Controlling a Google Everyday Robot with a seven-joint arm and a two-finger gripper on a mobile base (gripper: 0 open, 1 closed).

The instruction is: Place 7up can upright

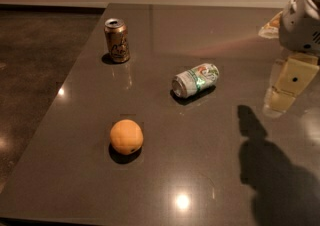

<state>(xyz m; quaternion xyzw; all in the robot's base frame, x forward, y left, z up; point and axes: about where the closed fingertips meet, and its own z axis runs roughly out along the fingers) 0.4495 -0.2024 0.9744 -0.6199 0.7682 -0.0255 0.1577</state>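
The 7up can (195,80) lies on its side near the middle of the dark table (210,170). It is silvery-white and green with a red-orange spot, and its silver end faces the front left. My gripper (286,84) hangs at the right edge of the view, cream-coloured, well above the table. It is well to the right of the can and apart from it, with nothing seen in it. The grey arm housing (301,20) sits above it.
A gold-brown can (117,40) stands upright at the back left of the table. An orange (126,137) sits at the front left. The table's left edge runs diagonally, with dark floor (35,70) beyond. The arm's shadow (275,175) falls at the front right.
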